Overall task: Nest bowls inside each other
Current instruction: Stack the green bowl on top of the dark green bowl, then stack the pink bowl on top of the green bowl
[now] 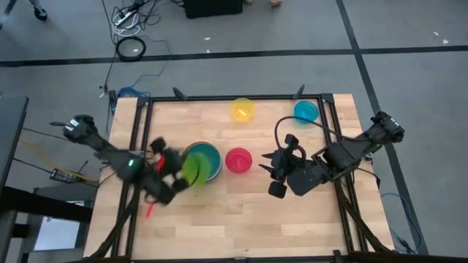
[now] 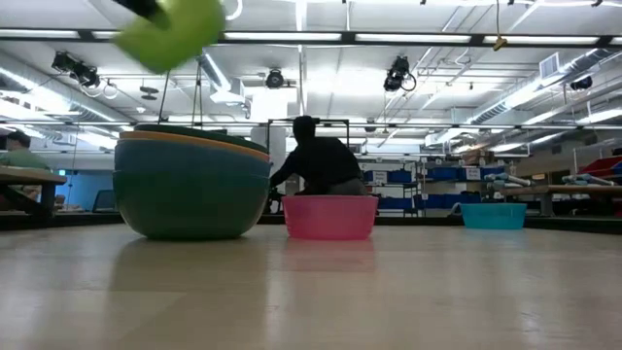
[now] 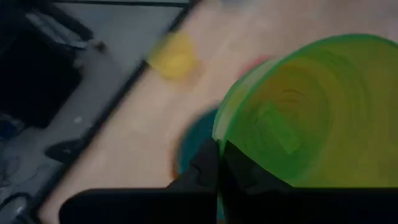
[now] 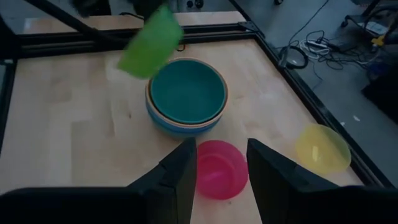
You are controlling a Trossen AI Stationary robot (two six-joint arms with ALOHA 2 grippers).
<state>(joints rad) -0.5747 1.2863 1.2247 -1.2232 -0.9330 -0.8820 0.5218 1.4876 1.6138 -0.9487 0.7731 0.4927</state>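
A stack of nested bowls (image 1: 208, 162) stands left of the table's middle, a teal bowl (image 4: 186, 93) innermost. My left gripper (image 1: 175, 175) is shut on a lime green bowl (image 1: 194, 172), which is tipped on its side. The low view shows this lime bowl (image 2: 173, 34) high above the stack (image 2: 191, 185). A pink-red bowl (image 1: 239, 159) sits upright just right of the stack. My right gripper (image 1: 269, 175) stands open at its right, raised above the table, fingers either side of the pink-red bowl (image 4: 217, 169) in the right wrist view. A yellow bowl (image 1: 243, 109) and a cyan bowl (image 1: 306, 111) rest near the far edge. My left gripper holds the lime green bowl by its rim (image 3: 219, 140), one finger inside the bowl (image 3: 245, 171) and one outside (image 3: 204, 165). The fingers come from the table's left, slanting down. The bowl is lifted clear, tilted with its opening toward the gripper, above the stack's left side.
Black frame rails (image 1: 234, 97) run along the table's edges. Bare wood lies in front of the bowls toward the near edge (image 1: 234, 226). Beyond the table a person (image 2: 316, 160) bends over in the room.
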